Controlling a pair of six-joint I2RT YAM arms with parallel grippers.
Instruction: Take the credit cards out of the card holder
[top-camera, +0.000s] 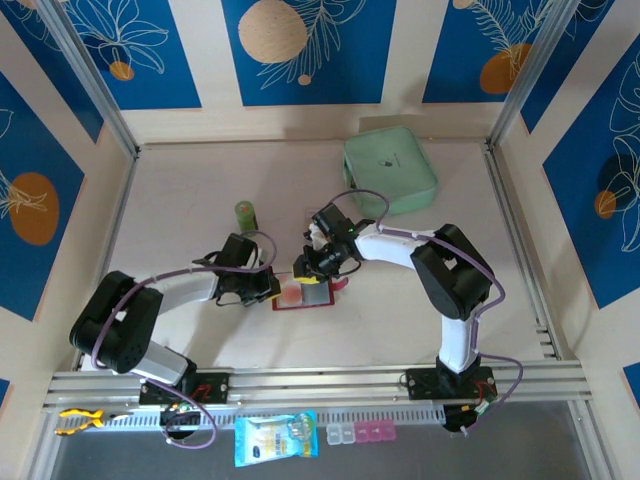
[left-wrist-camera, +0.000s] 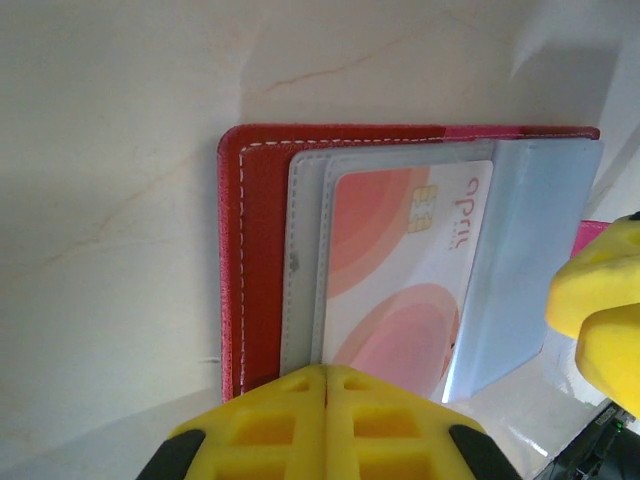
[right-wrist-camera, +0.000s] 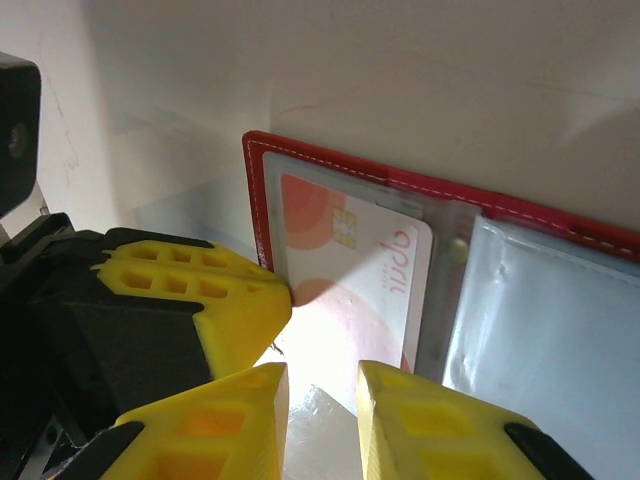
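Two arms meet over the card holder (top-camera: 303, 294), which in the top view lies open on the surface (top-camera: 200, 200), between the bases and a little beyond them. The left tool (top-camera: 272, 290) sits at its left edge, and the right tool (top-camera: 305, 265) is at its far edge, close to the left one. A green cylinder (top-camera: 246, 214) stands just beyond the left arm, and a mint-green pouch (top-camera: 390, 170) lies well apart at the far right. The freest room for carrying a card away looks to be on the near right.

Seen from the left wrist, the left tool's jaws are nearly together, most likely with something thin between them. Their tips rest at the holder's edge and seem to pin it. One pink-and-white credit card (left-wrist-camera: 400, 270) sits inside a clear sleeve, set in from the stitched red border.

Seen from the right wrist, the right tool's jaws stand narrowly apart and empty, just short of the card's near edge. The left tool's yellow finger touches the holder's red edge beside them.

The step in hand appears to be getting a pinch on the card. The jaws should come in low and straddle only the card's thin edge, not the sleeve film. They should then draw it along the sleeve, away from the stitched border, while the left tool bears down. With the two tools this close, there is little margin for sideways motion.
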